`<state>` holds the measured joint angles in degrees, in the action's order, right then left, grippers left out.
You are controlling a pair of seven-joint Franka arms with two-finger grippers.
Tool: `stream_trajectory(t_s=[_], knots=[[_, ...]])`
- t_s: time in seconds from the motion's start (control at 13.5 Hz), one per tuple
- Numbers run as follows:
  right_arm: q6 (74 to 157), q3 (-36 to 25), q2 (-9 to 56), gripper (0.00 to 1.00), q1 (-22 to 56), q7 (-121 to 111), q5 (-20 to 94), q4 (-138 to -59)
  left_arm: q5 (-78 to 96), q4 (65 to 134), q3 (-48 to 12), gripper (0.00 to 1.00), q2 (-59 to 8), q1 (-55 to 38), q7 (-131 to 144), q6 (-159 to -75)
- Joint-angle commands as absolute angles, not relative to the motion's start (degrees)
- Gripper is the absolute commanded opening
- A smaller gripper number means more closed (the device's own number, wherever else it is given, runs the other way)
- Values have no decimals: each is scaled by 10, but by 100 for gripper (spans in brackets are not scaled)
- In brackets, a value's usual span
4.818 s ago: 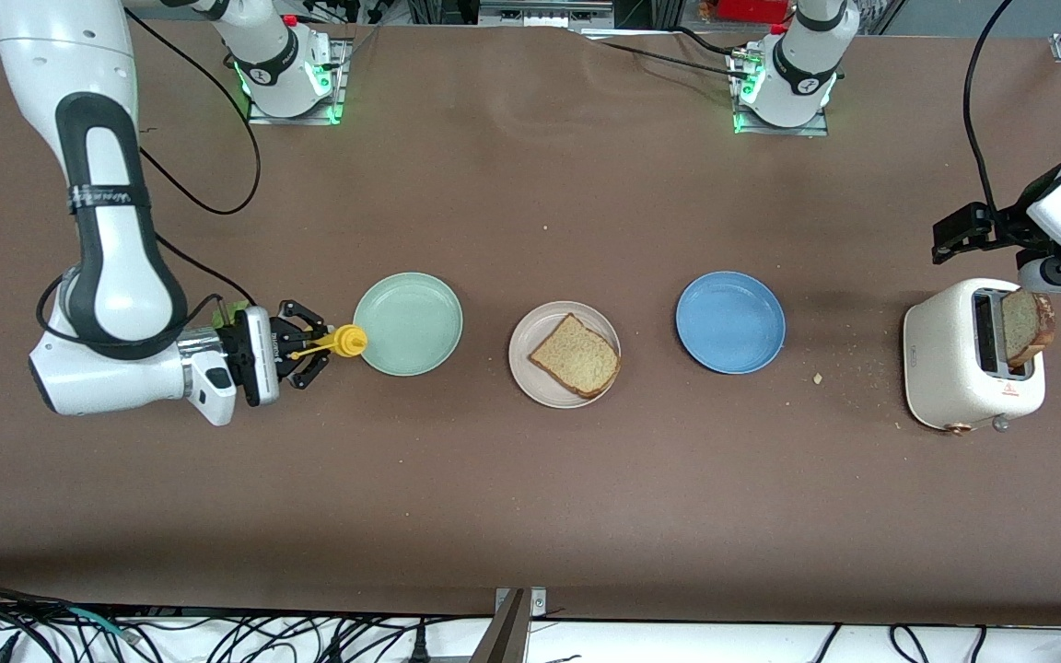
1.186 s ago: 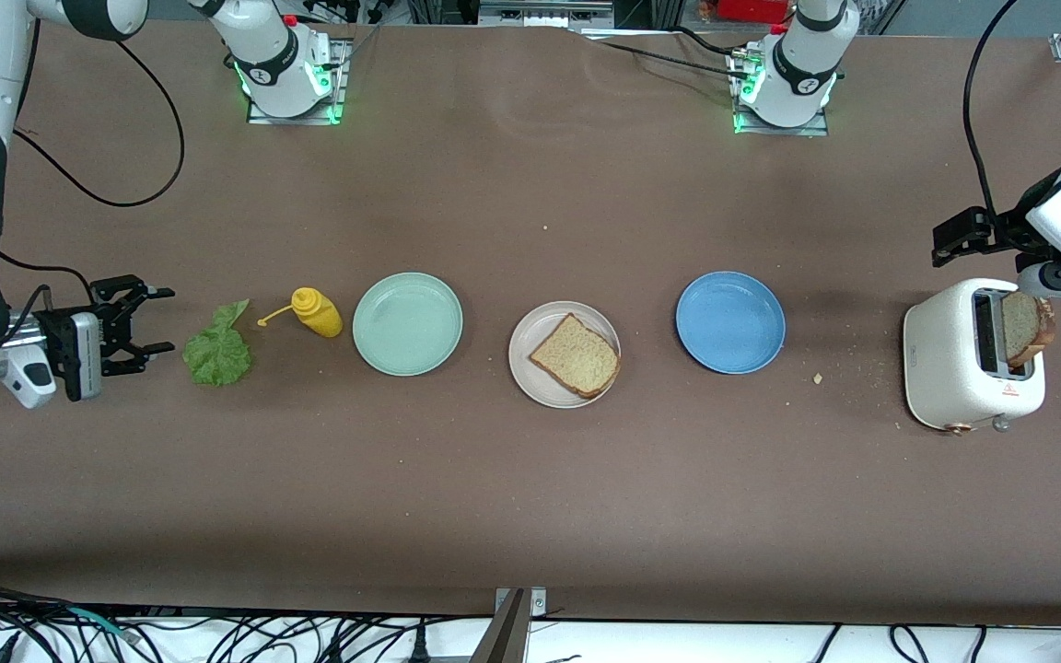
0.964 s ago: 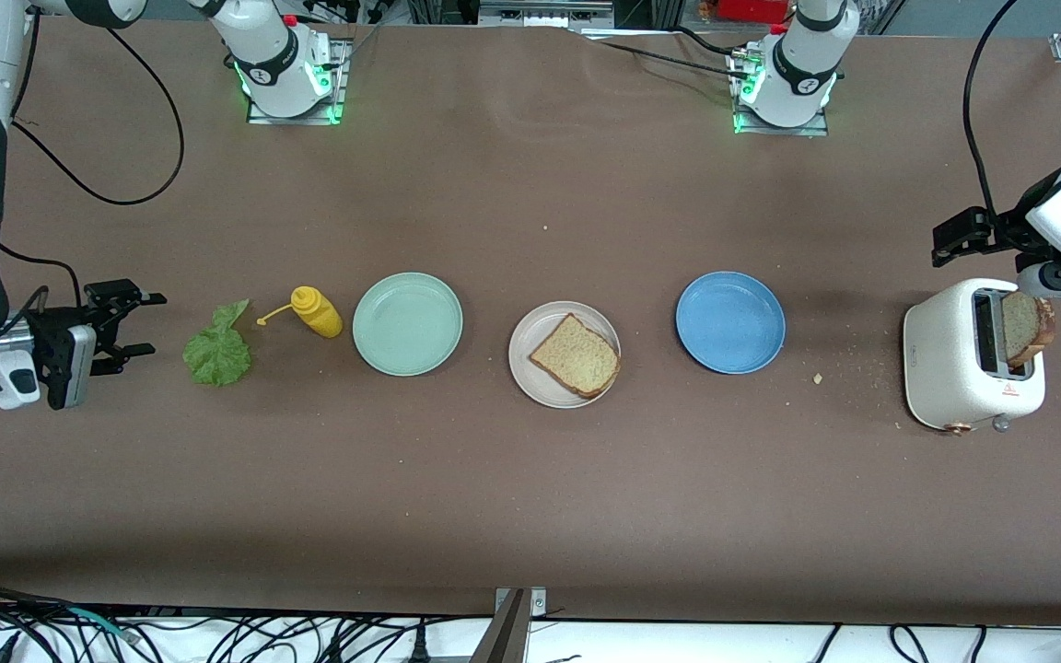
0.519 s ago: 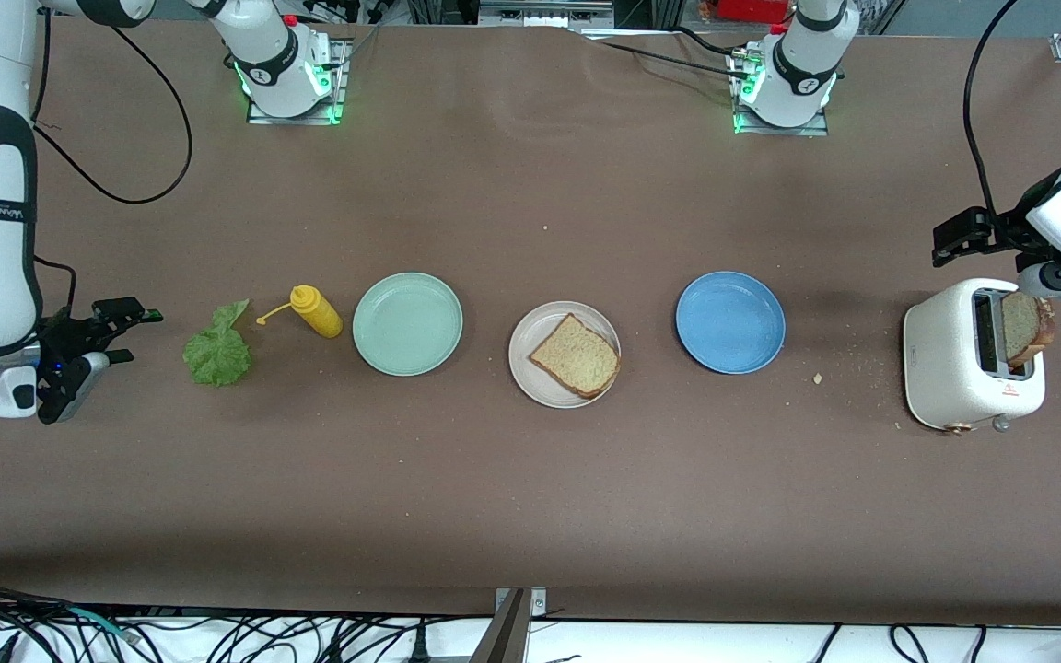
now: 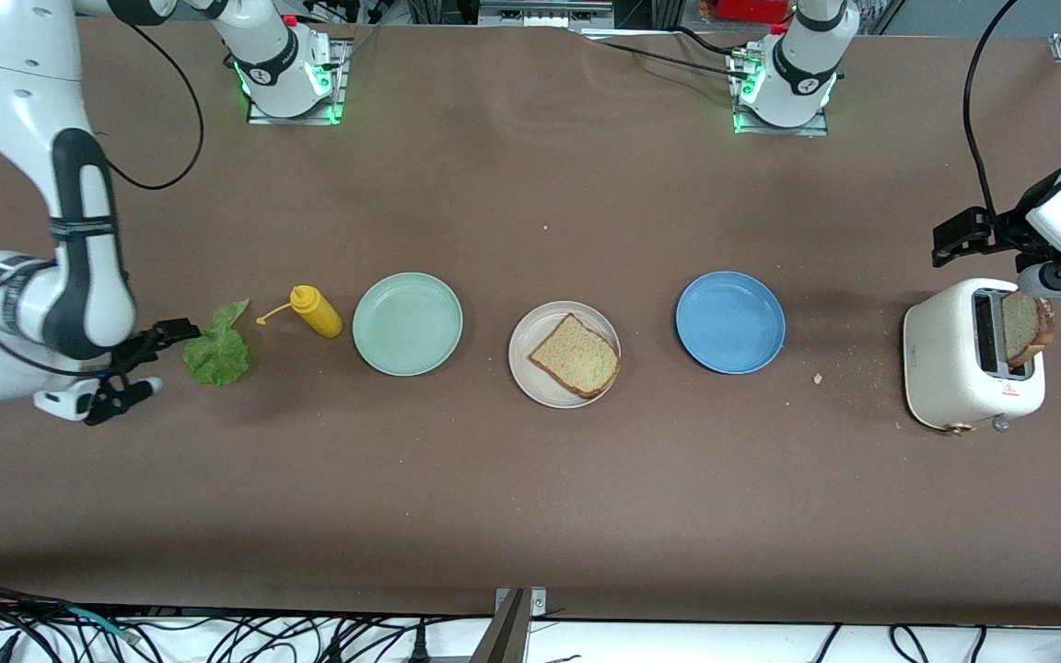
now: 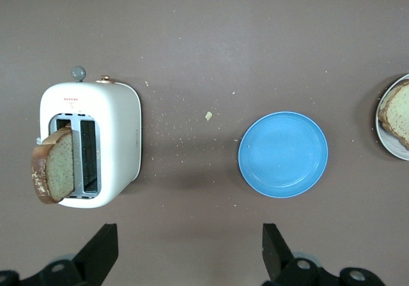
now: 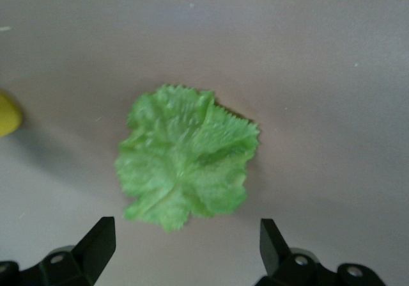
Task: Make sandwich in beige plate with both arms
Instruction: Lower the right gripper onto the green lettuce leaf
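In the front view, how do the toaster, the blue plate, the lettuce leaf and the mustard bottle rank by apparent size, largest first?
1. Toaster
2. Blue plate, somewhat smaller in outline
3. Lettuce leaf
4. Mustard bottle, close to the leaf, so this last pair is uncertain

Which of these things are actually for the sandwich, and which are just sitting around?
For the sandwich:
- beige plate
- bread slice on it
- second bread slice in the toaster
- lettuce leaf
- yellow mustard bottle

Just lying about:
- mint-green plate
- blue plate
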<state>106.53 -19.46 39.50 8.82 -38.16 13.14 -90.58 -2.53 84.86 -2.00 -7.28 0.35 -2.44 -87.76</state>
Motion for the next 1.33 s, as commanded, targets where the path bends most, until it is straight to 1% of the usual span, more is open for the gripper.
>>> stream_trajectory(t_s=[0.0,0.22,0.44,0.52,0.59,0.67,0.74,0.82,1.26], knots=[[1128,-194,381,100,92,-347,119,-958,-18,854,-20,100,-68,7,-37,-884],[1138,-193,381,100,97,-308,122,-972,-18,855,-20,100,-68,7,-37,-884],[1188,-193,385,99,112,-288,123,-1010,-18,855,-19,100,-68,8,-37,-884],[1189,-193,388,97,110,-287,125,-1011,-18,855,-19,100,-68,8,-37,-884],[1187,-193,389,84,110,-287,128,-1011,-18,855,-19,100,-68,8,-37,-884],[1187,-193,391,47,110,-287,128,-1012,-18,855,-19,100,-68,8,-37,-884],[1186,-193,395,7,112,-286,128,-1009,-18,855,-19,100,-68,8,-37,-884],[1182,-193,395,0,112,-285,128,-1006,-18,855,-19,100,-68,8,-37,-884],[1175,-194,394,0,113,-294,124,-985,-18,855,-19,100,-69,8,-37,-884]])
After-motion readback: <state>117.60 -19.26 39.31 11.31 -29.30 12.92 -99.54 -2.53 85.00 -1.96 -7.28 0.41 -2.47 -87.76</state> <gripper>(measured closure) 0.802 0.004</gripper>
